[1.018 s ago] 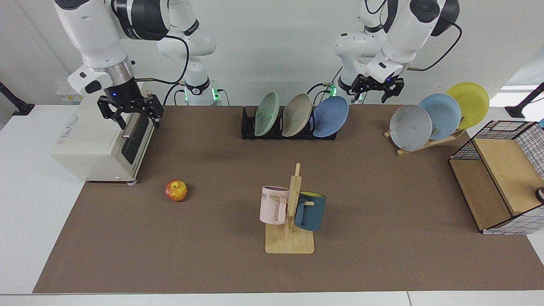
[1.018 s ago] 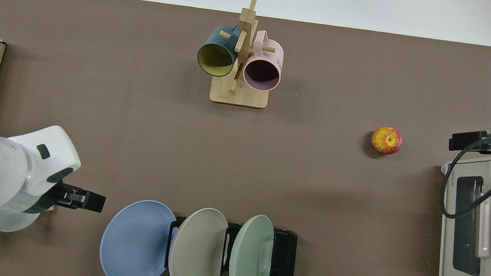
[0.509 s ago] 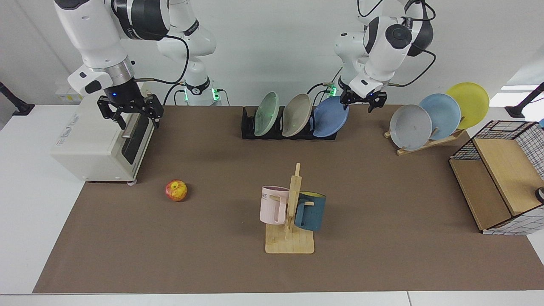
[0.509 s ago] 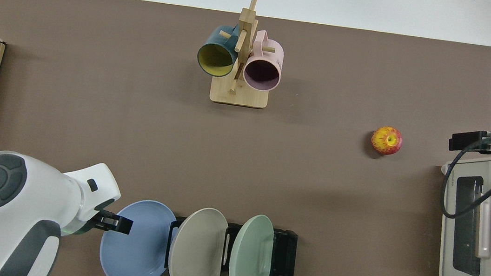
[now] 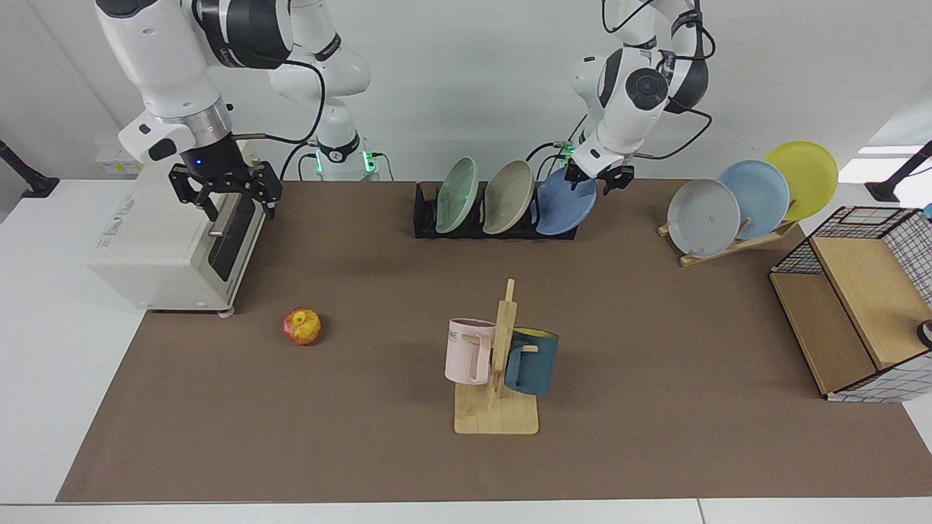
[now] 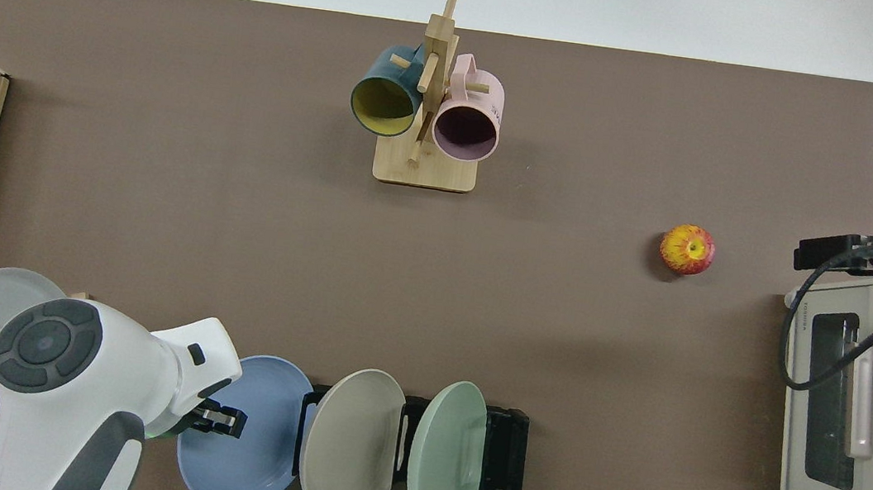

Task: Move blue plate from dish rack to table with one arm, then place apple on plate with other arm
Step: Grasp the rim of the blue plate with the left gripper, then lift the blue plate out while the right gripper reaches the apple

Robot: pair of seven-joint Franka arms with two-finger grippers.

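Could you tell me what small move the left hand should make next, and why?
Probably ease down and close on the blue plate: the left hand sits at its upper rim, with the plate in the dish rack. The right hand waits by the toaster oven.

Mat bare around apple point(image 5: 302, 325); mug tree point(image 5: 498, 364) stands mid-table.

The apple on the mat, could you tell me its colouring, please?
Red with yellow patches; the apple shows best from the top view.
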